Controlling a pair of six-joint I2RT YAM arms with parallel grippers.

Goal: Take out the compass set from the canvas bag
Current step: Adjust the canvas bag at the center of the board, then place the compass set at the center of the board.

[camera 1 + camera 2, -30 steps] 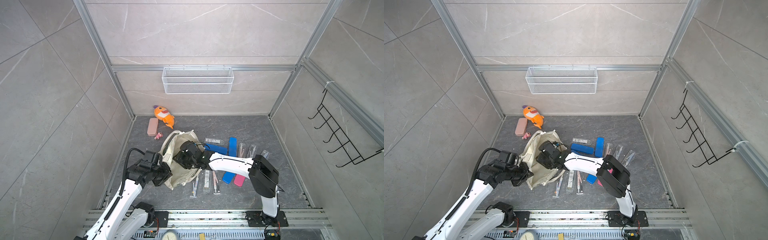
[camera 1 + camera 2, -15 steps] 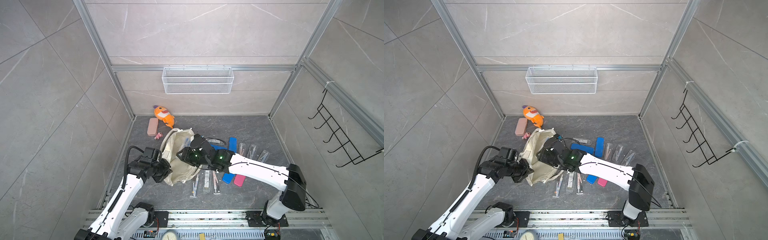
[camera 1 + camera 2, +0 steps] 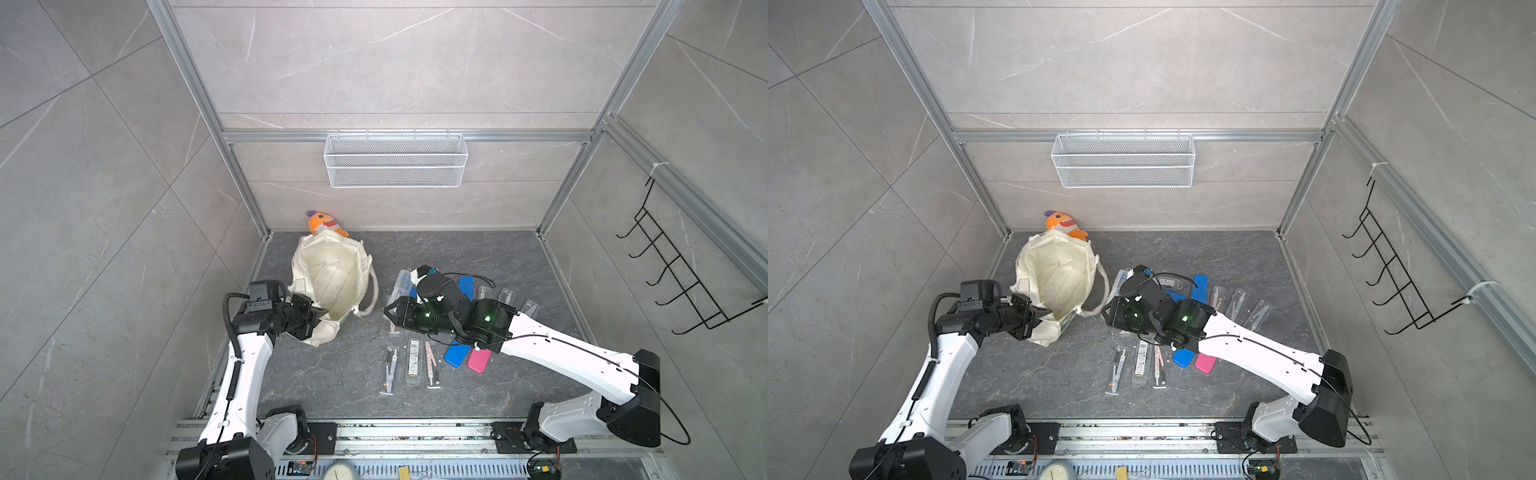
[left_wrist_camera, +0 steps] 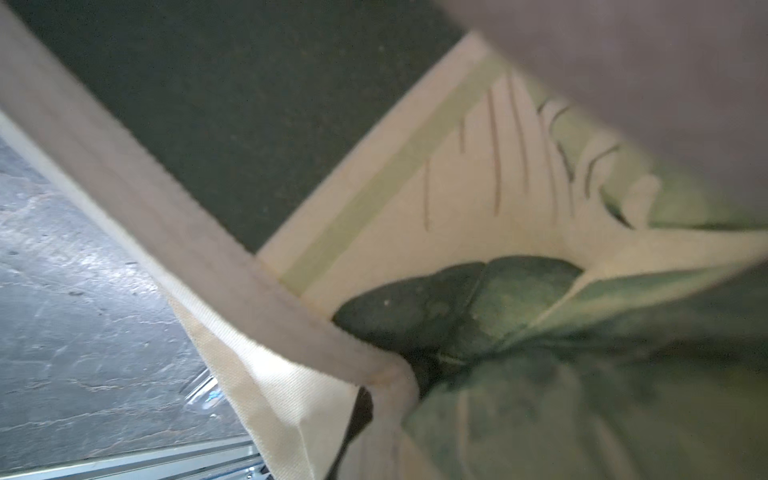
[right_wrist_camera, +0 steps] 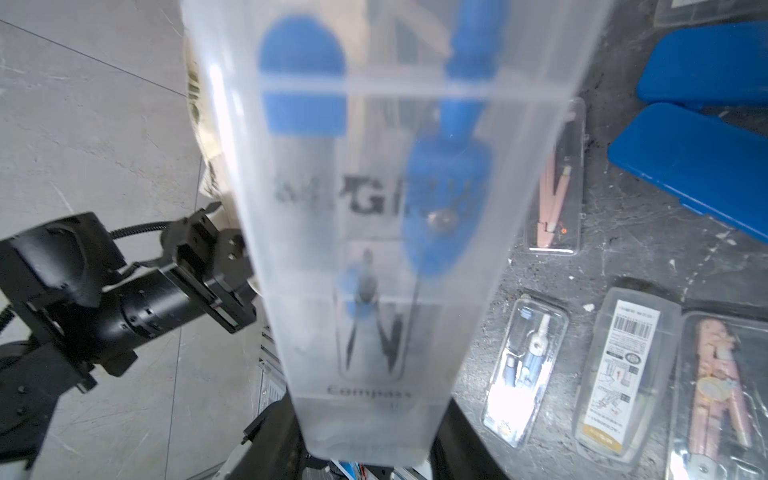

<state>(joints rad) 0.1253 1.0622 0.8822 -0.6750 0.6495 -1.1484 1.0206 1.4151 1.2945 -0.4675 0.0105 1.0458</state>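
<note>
Cream cloth took up the left part of the scene in both top views. The canvas bag [image 3: 328, 278] stood with its mouth wide open, just in front of an orange plush toy [image 3: 325, 222]. My left claw [image 3: 318, 319] was closed on the near rim of the bag. I judge I held it there so that the mouth stood open and the bag could not slide. My right claw [image 3: 1113, 313] was outside the bag, beside its handle and over the tabletop [image 3: 340, 386]. From above I could not see well what it carried. Other cases [image 3: 409, 365] lay in a row on the tabletop, and blue cases [image 3: 457, 355] lay partly under my arm. So I think this was the place for things that come out.

From the left wrist I saw mostly cloth, very near and blurred: a hem and dark green print. My fingers were hidden, but the cloth was gathered together, which fits a tight pinch.

From the right wrist the matter was plain. The compass set [image 5: 374, 208] was a see-through case with a blue compass inside and the word "Compass" printed on it. It sat between the fingers [image 5: 274, 453] of my right claw, which stood at a middle width, only as wide as the case. The set was fully out of the bag and held up beside it. In my judgement, only laying it down was left to do.
</note>
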